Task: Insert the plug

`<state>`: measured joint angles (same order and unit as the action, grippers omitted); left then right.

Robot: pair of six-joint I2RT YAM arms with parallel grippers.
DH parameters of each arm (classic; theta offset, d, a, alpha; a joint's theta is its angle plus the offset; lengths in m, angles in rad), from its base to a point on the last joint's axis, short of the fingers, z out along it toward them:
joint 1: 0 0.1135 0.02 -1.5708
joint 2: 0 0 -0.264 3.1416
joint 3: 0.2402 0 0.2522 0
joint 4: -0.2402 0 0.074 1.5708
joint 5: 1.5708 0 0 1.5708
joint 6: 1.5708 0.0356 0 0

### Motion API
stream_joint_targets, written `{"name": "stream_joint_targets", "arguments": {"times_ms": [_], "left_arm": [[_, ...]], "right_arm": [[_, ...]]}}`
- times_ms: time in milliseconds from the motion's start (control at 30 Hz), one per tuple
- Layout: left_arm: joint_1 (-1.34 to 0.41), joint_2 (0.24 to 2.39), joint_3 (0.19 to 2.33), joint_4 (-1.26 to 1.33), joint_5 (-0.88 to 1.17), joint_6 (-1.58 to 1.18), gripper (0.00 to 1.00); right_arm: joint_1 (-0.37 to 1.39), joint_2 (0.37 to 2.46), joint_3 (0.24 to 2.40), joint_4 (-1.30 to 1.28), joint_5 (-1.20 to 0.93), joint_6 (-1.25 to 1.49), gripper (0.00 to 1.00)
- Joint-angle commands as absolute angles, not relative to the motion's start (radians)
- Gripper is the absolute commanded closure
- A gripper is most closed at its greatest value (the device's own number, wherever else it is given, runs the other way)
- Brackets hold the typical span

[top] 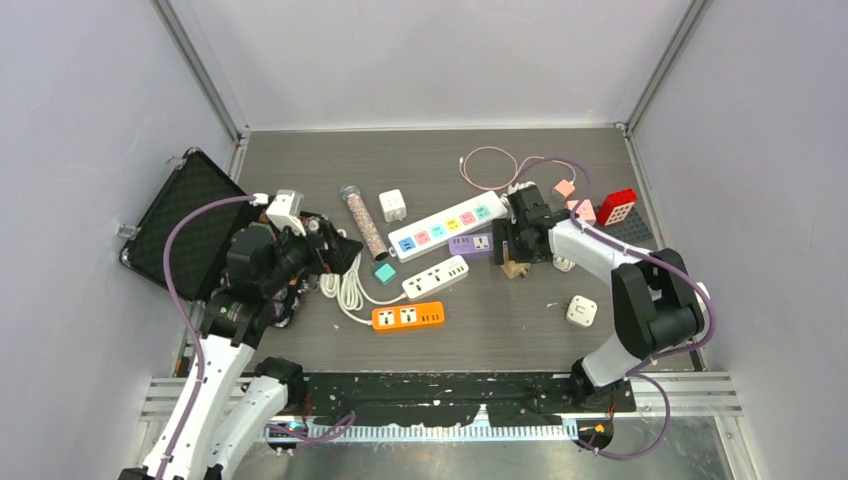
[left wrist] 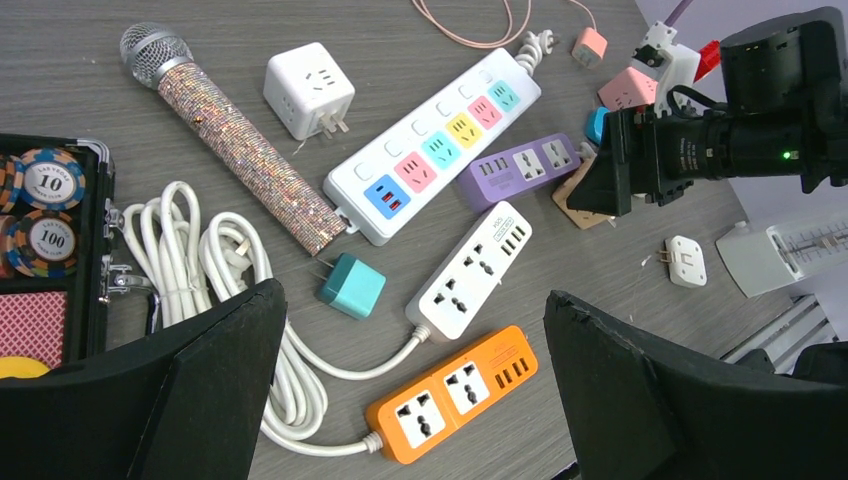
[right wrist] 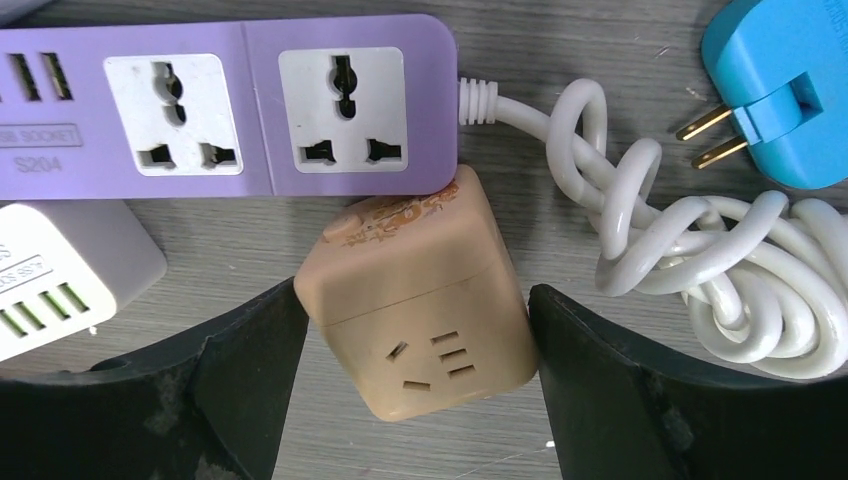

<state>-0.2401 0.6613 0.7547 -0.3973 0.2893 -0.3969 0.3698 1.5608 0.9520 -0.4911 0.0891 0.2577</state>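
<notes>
A tan cube plug adapter lies against the near edge of the purple power strip, its socket face towards the camera. My right gripper straddles it, with both black fingers touching its sides. In the top view the right gripper is low over the cube, next to the purple strip. My left gripper is open and empty, held above the coiled white cables. In the top view the left gripper hovers at the left.
A blue plug and a knotted white cable lie right of the cube. A white USB strip, a long white strip, a teal plug, a microphone, a white cube and a chip case lie around.
</notes>
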Motion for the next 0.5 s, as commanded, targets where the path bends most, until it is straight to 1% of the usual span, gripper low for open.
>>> {"name": "stream_joint_targets", "arguments": {"times_ms": [0, 67, 133, 200, 267, 367, 467], "left_arm": [[-0.241, 0.657, 0.755, -0.349, 0.312, -0.410, 0.00], [-0.241, 0.661, 0.753, -0.345, 0.316, -0.415, 0.01], [-0.241, 0.665, 0.747, -0.338, 0.326, -0.422, 0.00], [-0.241, 0.670, 0.744, -0.327, 0.344, -0.431, 0.00], [-0.241, 0.675, 0.743, -0.316, 0.379, -0.440, 0.01], [-0.243, 0.682, 0.735, -0.277, 0.457, -0.461, 0.00], [-0.261, 0.686, 0.723, -0.217, 0.521, -0.485, 0.00]], "right_arm": [[0.380, 1.567, 0.984, -0.459, 0.117, 0.247, 0.17], [0.380, 1.569, 0.986, -0.461, 0.135, 0.262, 0.26], [0.384, 1.559, 0.986, -0.457, 0.139, 0.273, 0.44], [0.392, 1.536, 0.985, -0.450, 0.126, 0.278, 0.54], [0.401, 1.499, 0.986, -0.447, 0.112, 0.287, 0.57], [0.417, 1.424, 0.988, -0.439, 0.082, 0.303, 0.58], [0.434, 1.307, 0.975, -0.391, 0.030, 0.339, 0.59]]}}
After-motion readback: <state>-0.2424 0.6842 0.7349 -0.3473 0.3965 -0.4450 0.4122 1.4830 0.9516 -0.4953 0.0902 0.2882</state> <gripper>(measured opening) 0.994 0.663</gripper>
